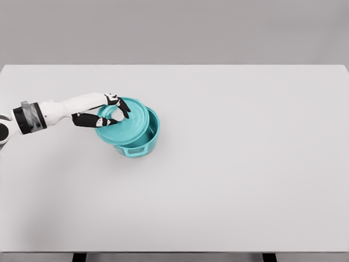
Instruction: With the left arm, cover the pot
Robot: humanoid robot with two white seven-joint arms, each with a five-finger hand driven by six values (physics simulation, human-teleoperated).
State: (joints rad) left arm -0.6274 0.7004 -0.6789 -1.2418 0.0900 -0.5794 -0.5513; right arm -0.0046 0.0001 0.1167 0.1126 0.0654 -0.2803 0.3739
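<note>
A teal pot [143, 143] with a small side handle stands on the white table [245, 164], left of the middle. A round teal lid [128, 126] rests tilted over the pot, offset to the left, so the pot's right rim still shows. My left hand [109, 114] comes in from the left edge and its black fingers curl around the lid's knob at the lid's upper left. The right arm is out of view.
The table's front edge runs along the bottom of the head view, with two dark legs below it. A plain grey wall stands behind the table.
</note>
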